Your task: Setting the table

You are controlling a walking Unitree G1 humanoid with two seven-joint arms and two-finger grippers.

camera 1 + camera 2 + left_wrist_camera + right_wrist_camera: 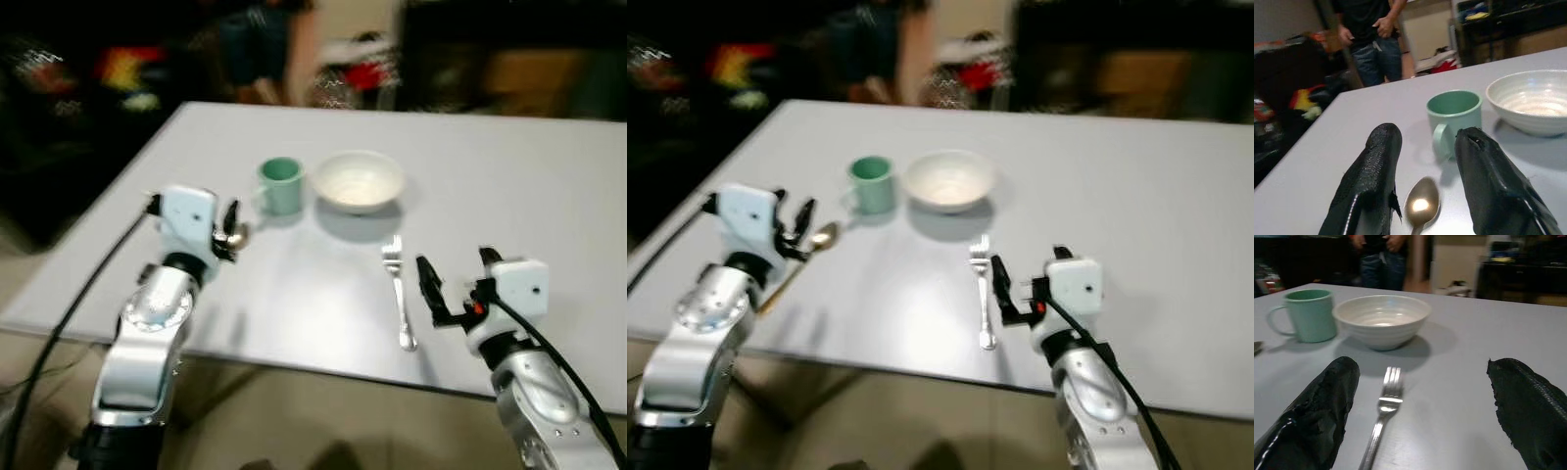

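A mint green mug (281,184) and a white bowl (360,181) stand side by side on the pale grey table (519,186). A silver fork (399,289) lies in front of the bowl, tines toward it. Just right of the fork's handle, my right gripper (456,266) hovers low and open; the fork (1382,416) lies near one of its fingers (1327,406). A gold-toned spoon (813,243) rests left of the mug. My left gripper (1427,137) is open over it, and the spoon's bowl (1421,205) lies on the table between the two fingers.
The table's near edge (294,360) runs just under both arms, with bare surface to the right of the bowl. A person (1371,34) stands beyond the far edge, among dark furniture and coloured clutter (122,73).
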